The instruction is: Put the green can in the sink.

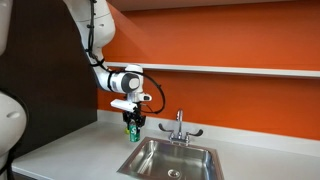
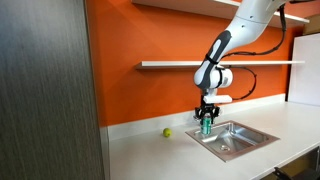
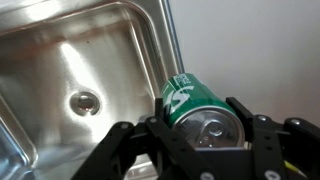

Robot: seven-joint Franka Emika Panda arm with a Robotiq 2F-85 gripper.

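Observation:
The green can (image 3: 190,105) is held between my gripper's (image 3: 200,128) black fingers, its pale pull-tab top facing the wrist camera. In both exterior views the can (image 1: 131,130) (image 2: 207,125) hangs in the gripper (image 1: 131,122) (image 2: 207,118) a little above the countertop, over the back-left corner of the sink (image 1: 178,160) (image 2: 238,139). In the wrist view the stainless basin (image 3: 70,70) with its round drain (image 3: 85,100) lies beside and below the can.
A chrome faucet (image 1: 179,127) with two lever handles stands behind the basin. A small yellow-green ball (image 2: 167,131) lies on the pale countertop (image 2: 160,152) by the orange wall. A shelf (image 2: 200,65) runs along the wall above.

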